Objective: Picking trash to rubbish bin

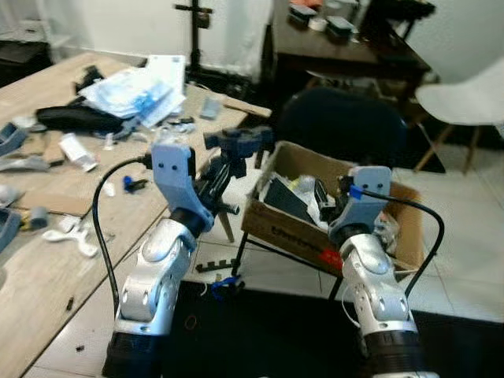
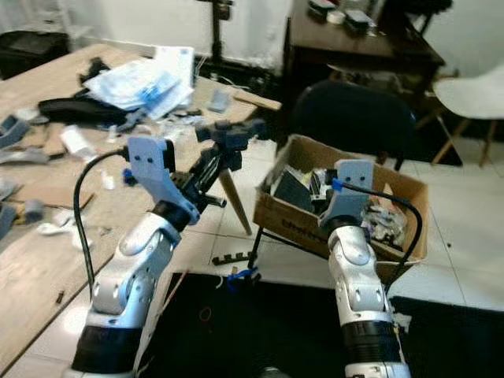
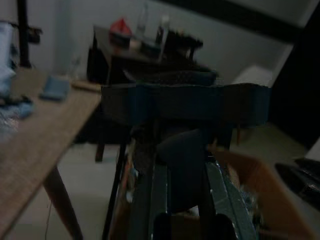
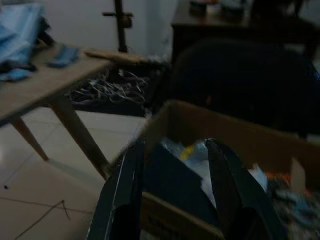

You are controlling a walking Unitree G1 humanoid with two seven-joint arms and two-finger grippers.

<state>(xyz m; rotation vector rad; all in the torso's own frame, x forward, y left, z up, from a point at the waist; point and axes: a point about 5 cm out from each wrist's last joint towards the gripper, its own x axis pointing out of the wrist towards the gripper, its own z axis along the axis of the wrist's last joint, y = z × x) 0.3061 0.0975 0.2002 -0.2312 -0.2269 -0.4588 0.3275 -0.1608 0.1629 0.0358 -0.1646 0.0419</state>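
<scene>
My left gripper [image 1: 227,164] is raised beside the table's corner and is shut on a dark, blocky piece of trash [image 1: 239,142]. In the left wrist view this piece [image 3: 185,102] spans across both fingers. To its right stands an open cardboard box [image 1: 277,228] that holds mixed rubbish. My right gripper [image 4: 175,148] hangs over the box's near side. It is open, and between its fingers [image 4: 127,175] I see only the box's contents.
A wooden table [image 1: 47,260] on the left is strewn with blue-white plastic bags [image 1: 130,90], a black pouch [image 1: 75,118] and small scraps. A dark chair [image 1: 339,126] stands behind the box, a white chair [image 1: 465,98] at right. A black mat [image 1: 268,339] covers the floor.
</scene>
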